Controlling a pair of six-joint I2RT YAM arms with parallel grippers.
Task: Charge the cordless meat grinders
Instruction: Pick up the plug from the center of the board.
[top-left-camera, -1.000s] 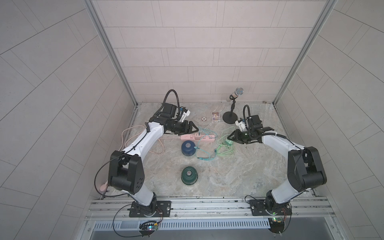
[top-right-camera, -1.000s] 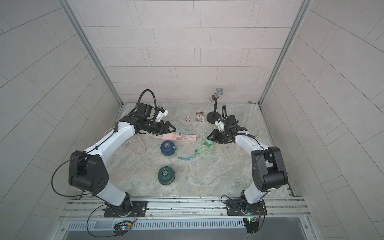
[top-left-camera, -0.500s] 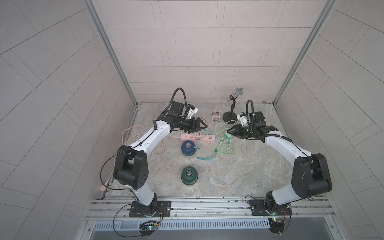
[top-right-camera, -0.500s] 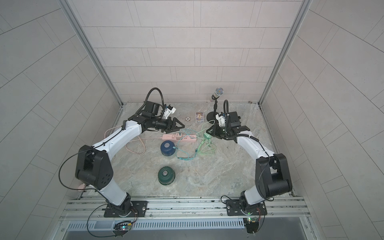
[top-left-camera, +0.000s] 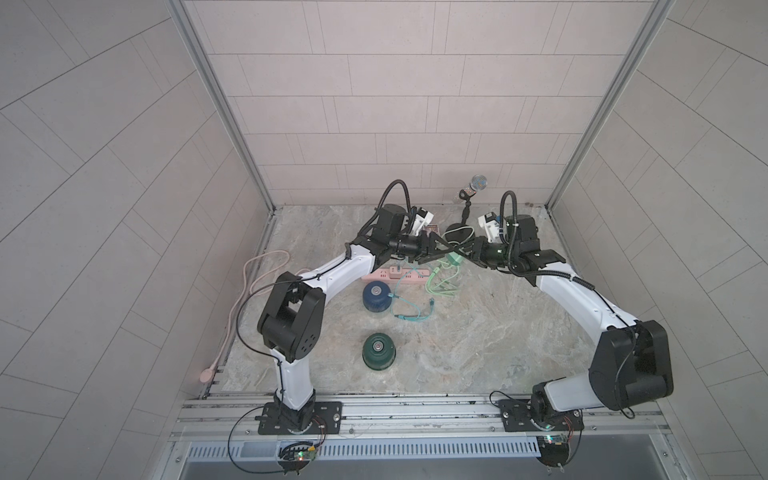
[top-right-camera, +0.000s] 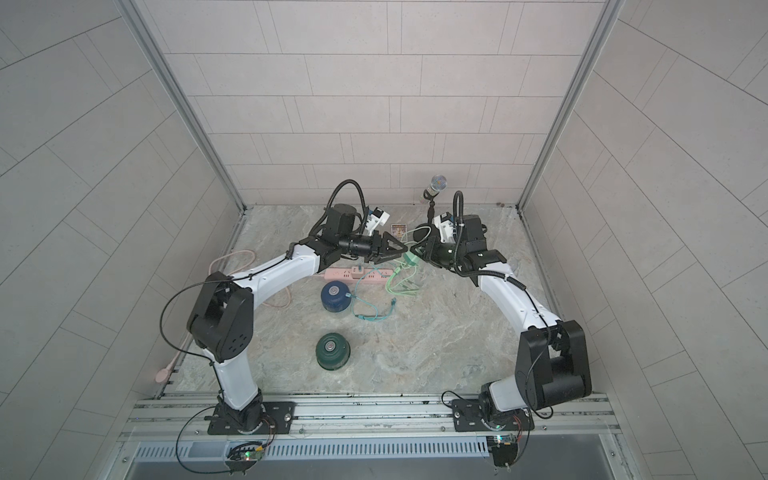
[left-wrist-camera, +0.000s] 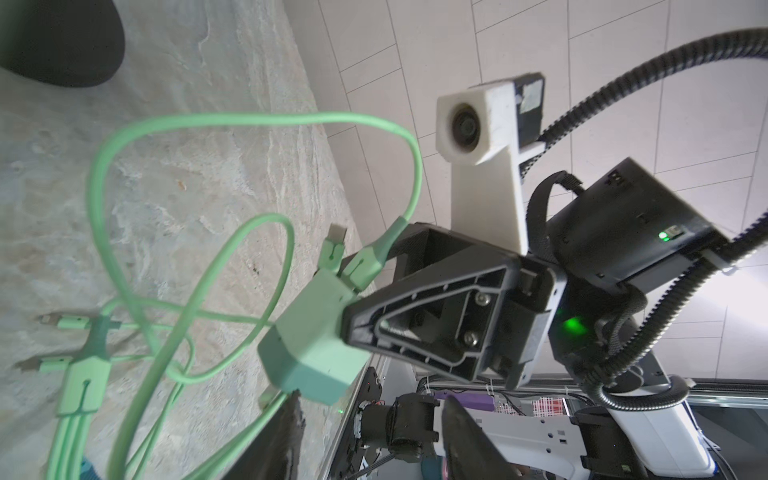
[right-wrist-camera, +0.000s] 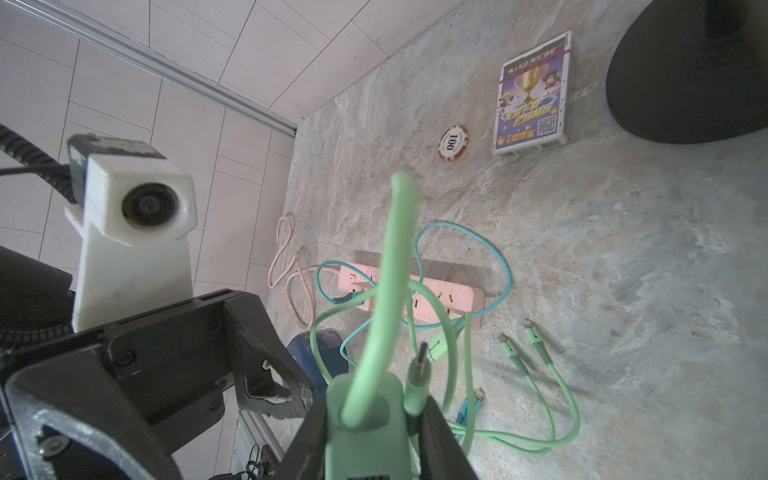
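**Arms converged on the adapter; grinders unmoved**

Since a second ago the right gripper (top-left-camera: 465, 254) has lifted from down by the cable pile and moved back toward the mic stand. Its jaws pinch the green adapter (top-left-camera: 456, 260), now held up off the bench (top-left-camera: 498, 332). The green cable (top-left-camera: 442, 286) hangs from the adapter down to the bench.

Over the same second the left gripper (top-left-camera: 442, 253) has come across from the left end of the pink strip (top-left-camera: 395, 273). It now points at the adapter, tips just beside it. Its jaws are spread: the left wrist view shows its fingers (left-wrist-camera: 274, 440) apart, with the adapter (left-wrist-camera: 307, 345) ahead of them rather than between. The two grippers face each other above the bench, between the strip and the mic stand (top-left-camera: 465, 210).

The blue grinder (top-left-camera: 375, 296) sits upright just in front of the strip, same spot as before. The teal cable (top-left-camera: 409, 311) runs from its side to the strip; how firmly it is seated cannot be told.

The green grinder (top-left-camera: 378, 350) stands upright nearer the front rail, well apart from both cables, and has also not moved.
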